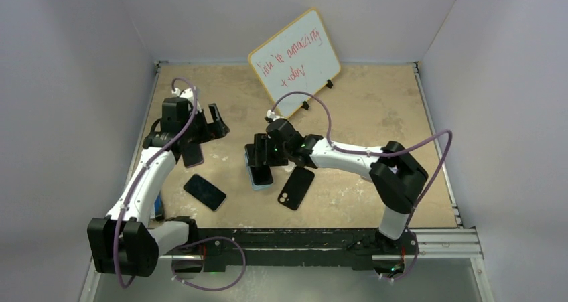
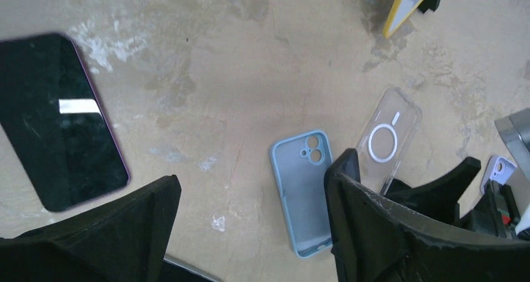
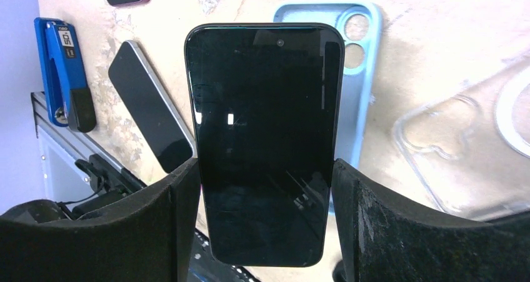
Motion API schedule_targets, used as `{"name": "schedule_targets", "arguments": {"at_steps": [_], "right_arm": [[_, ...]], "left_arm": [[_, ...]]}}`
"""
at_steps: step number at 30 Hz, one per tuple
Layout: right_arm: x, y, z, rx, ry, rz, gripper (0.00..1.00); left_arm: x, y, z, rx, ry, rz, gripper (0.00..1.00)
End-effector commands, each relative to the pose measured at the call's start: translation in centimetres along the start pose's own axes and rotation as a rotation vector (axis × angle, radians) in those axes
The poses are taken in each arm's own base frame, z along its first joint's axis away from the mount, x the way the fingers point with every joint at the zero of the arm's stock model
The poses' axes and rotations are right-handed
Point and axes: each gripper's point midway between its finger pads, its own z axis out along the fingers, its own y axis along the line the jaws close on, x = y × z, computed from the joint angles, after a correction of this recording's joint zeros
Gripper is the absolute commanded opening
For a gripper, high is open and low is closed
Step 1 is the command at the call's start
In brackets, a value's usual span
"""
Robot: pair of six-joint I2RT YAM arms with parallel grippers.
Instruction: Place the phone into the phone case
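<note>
Jaws of right gripper (image 3: 265, 182) are clamping phone (image 3: 265, 107), blue case (image 3: 359, 94) beneath; left gripper (image 2: 253, 182) gaping, empty. Next: aligning, lowering.

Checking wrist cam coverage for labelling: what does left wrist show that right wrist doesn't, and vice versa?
Left wrist only: the whiteboard corner and the left gripper, open and empty.

Right wrist only: the black phone clamped in the right gripper, a silver-edged phone and a blue clamp.

Both: the light blue case and the clear case, lying side by side. The pink-edged phone is probably shared too, though right wrist catches only a corner at its top edge.
</note>
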Motion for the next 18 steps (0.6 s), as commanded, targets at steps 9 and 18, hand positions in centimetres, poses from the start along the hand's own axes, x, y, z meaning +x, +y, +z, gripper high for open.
{"name": "schedule_targets", "arguments": {"at_steps": [9, 18], "right_arm": [[-0.9, 3.6, 2.9, -0.079, 0.018, 0.026, 0.45], [0.1, 1.5, 4.3, -0.006, 0.039, 0.016, 0.49]], "left_arm": [[5.3, -0.6, 2.1, 0.176, 0.178, -0.193, 0.83], [7.5, -1.1, 2.7, 0.246, 0.251, -0.213, 0.75]]}}
